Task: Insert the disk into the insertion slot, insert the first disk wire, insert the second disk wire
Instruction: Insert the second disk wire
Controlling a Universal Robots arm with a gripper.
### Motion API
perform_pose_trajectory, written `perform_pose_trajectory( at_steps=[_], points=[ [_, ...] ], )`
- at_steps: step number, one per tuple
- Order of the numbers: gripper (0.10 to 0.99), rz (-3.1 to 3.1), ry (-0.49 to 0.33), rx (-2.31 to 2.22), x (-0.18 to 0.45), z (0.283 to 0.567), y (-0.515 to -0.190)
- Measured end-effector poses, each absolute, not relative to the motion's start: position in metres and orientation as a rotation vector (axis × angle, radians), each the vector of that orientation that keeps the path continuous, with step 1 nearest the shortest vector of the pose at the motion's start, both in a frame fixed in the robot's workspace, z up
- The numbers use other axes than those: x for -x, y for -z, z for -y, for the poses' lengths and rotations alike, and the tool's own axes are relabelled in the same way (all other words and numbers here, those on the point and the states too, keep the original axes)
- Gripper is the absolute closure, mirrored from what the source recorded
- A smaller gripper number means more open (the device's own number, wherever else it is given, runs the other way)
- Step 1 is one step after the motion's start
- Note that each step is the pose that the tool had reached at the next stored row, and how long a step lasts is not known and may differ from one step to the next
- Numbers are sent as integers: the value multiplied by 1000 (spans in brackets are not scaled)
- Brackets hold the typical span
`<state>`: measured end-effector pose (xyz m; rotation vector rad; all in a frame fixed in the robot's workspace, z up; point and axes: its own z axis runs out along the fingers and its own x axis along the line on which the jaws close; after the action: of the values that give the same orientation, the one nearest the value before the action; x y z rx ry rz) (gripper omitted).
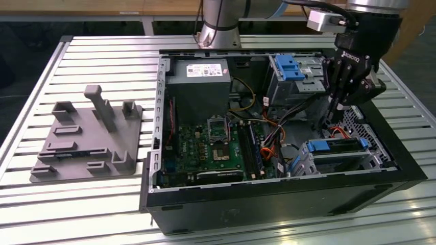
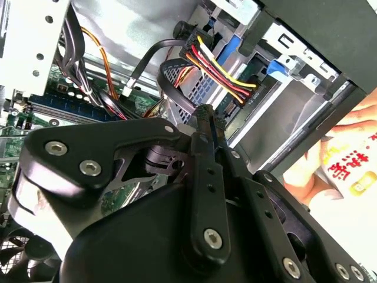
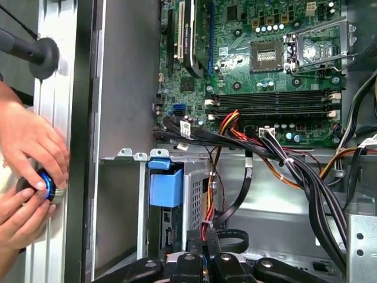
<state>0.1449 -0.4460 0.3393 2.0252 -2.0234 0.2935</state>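
Pinching a wire point(image 3: 207, 209) near its end, the hand point(image 3: 203, 244) is clenched just beside the disk point(image 3: 165, 187), which sits in the slot point(image 3: 194, 191). The wire looks light and limp, probably rigid only at that end, so that is where to grip.

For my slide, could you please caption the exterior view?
Gripper poised inside the open computer case, just above the disk in its insertion slot.
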Motion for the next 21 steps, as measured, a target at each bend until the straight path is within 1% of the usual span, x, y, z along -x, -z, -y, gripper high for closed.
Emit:
perform_pose_trajectory(
  at_steps=[16, 21],
  points=[
    [941, 2074, -201, -2080, -145, 472, -339],
    [941, 2076, -197, -2082, -145, 486, -339]
  ],
)
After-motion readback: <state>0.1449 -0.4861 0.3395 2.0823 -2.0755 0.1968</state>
